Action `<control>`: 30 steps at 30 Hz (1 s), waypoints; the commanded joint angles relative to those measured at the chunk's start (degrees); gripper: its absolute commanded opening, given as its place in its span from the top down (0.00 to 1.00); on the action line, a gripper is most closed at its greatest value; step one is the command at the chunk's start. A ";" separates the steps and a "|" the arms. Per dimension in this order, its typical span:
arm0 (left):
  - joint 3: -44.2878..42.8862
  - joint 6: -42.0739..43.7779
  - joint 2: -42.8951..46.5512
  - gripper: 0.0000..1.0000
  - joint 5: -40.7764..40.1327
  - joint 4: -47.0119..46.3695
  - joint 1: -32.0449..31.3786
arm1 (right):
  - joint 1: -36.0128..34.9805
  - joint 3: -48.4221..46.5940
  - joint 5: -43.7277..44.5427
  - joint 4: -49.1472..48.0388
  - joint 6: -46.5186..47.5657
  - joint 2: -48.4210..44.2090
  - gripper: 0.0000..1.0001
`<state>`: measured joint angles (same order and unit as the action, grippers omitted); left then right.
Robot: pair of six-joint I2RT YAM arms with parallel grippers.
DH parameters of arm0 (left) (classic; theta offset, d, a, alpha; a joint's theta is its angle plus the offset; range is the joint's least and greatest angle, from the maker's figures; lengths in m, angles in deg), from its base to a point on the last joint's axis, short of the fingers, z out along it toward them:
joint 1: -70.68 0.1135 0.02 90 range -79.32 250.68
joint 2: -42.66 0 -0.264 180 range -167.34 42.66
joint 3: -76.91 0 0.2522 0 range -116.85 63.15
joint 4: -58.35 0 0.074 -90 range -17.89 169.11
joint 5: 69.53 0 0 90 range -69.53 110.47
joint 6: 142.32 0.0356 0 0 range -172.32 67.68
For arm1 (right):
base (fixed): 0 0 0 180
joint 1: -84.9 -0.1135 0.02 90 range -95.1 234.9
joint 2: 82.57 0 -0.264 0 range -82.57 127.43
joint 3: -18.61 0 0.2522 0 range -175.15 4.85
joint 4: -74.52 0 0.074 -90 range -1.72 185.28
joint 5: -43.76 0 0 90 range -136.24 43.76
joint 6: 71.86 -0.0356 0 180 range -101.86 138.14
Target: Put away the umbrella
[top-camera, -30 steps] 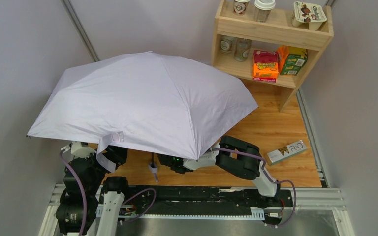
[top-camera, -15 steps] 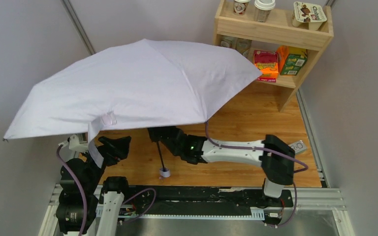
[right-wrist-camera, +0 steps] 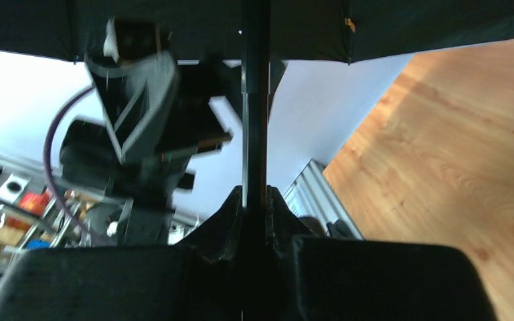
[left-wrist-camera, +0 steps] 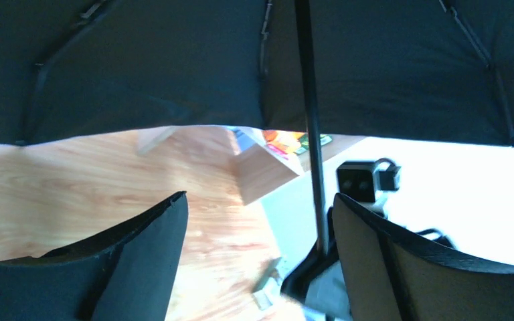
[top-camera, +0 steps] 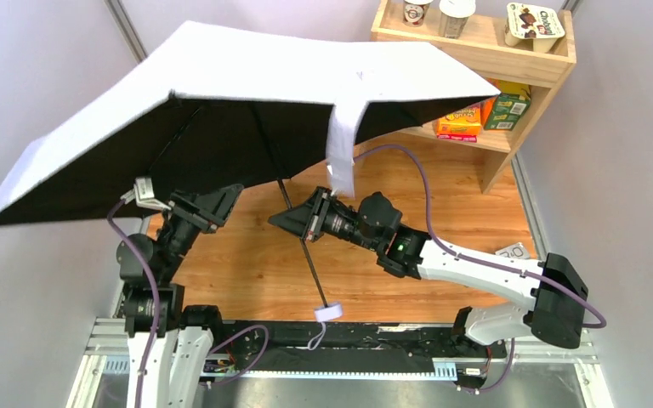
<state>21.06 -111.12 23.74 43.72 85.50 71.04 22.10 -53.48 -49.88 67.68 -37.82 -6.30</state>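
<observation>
The open umbrella [top-camera: 247, 72] is tilted up, its pale top and black underside facing the top camera. Its strap tab [top-camera: 340, 144] hangs from the near rim. The slim black shaft [top-camera: 302, 234] runs down to a small pale handle end [top-camera: 328, 312] near the table's front edge. My right gripper [top-camera: 293, 219] is shut on the shaft, which shows clamped between the fingers in the right wrist view [right-wrist-camera: 255, 200]. My left gripper [top-camera: 221, 200] is open and empty under the canopy, left of the shaft; the left wrist view shows the shaft [left-wrist-camera: 313, 167] beside its right finger [left-wrist-camera: 375, 261].
A wooden shelf [top-camera: 476, 51] with cups, snack boxes and cartons stands at the back right, its left side overlapped by the umbrella's rim. A small flat box [top-camera: 514, 252] lies on the wooden table [top-camera: 247, 272] behind my right arm. Grey walls stand close on both sides.
My right gripper has lifted and tilted the umbrella back, so its black underside now faces the camera. The right arm has risen and turned. The left gripper has risen under the canopy.
</observation>
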 commanded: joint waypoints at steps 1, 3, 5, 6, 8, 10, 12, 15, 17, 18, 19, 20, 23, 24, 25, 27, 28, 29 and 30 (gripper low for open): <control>2.71 -14.99 -4.89 0.11 6.10 -24.15 -0.18 | -0.65 4.09 -5.33 -15.07 -1.17 -3.32 1.00; 2.10 -16.25 -7.71 0.13 6.81 -26.30 -0.18 | -0.65 5.23 -4.89 -16.31 -0.38 -3.58 1.00; -0.01 -14.33 -10.08 0.19 6.64 -25.96 -0.18 | -0.65 6.11 -4.54 -17.54 -0.72 -3.41 1.00; -1.58 -12.58 -10.35 0.21 5.68 -23.61 -0.18 | -0.65 6.47 -4.53 -18.15 -1.07 -3.23 1.00; -4.74 -8.64 -10.53 0.31 1.57 -16.69 -0.18 | -0.83 6.21 -3.84 -17.11 -1.17 -3.06 1.00; -8.43 -3.80 -11.05 0.49 -2.74 -10.97 -0.10 | -1.18 5.07 -1.30 -12.21 0.41 -3.32 1.00; -12.99 0.16 -12.89 0.51 -6.79 -3.60 -0.10 | -1.97 3.49 2.56 -5.80 3.65 -3.50 1.00; -19.51 3.78 -18.33 0.33 -8.22 2.95 -0.18 | -4.25 -0.20 12.05 2.66 8.05 -3.06 1.00; -20.31 3.70 -20.53 0.32 -7.95 3.40 -0.18 | -6.18 -2.57 17.32 6.78 10.78 -2.27 1.00; -20.14 3.96 -21.15 0.36 -8.04 2.44 -0.18 | -7.06 -4.15 19.70 8.89 12.27 -1.66 1.00; -19.71 4.48 -22.12 0.40 -8.56 1.91 -1.66 | -8.11 -5.47 21.90 10.22 13.50 -1.13 1.00; -19.61 4.66 -22.91 0.42 -9.00 1.38 -1.85 | -9.51 -7.05 24.79 11.88 14.91 -0.51 1.00; -19.09 5.54 -24.41 0.38 -9.97 -2.03 -2.64 | -11.28 -12.06 29.02 16.27 18.34 2.21 1.00; -19.26 5.72 -25.37 0.34 -9.80 -3.09 -2.82 | -11.63 -13.55 30.43 17.42 19.30 3.52 1.00; -19.70 6.24 -25.90 0.32 -9.01 -5.28 -3.26 | -11.90 -15.22 31.14 18.92 20.10 4.23 1.00; -21.80 7.64 -27.48 0.27 -9.18 -5.22 -3.52 | -12.43 -17.08 32.64 20.16 21.33 5.99 1.00; -22.42 7.91 -28.71 0.25 -10.40 -4.34 -3.52 | -12.52 -17.43 32.73 20.16 21.77 6.52 1.00; -23.30 7.66 -29.42 0.25 -10.59 -4.25 -3.52 | -12.69 -17.78 33.17 20.16 22.04 6.96 1.00; -23.39 7.48 -30.38 0.25 -11.11 -4.42 -3.61 | -12.87 -18.22 33.26 20.33 22.21 7.48 1.00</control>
<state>1.52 -106.01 -5.02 34.45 83.56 67.89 9.90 -67.29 -22.75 88.14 -20.88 0.21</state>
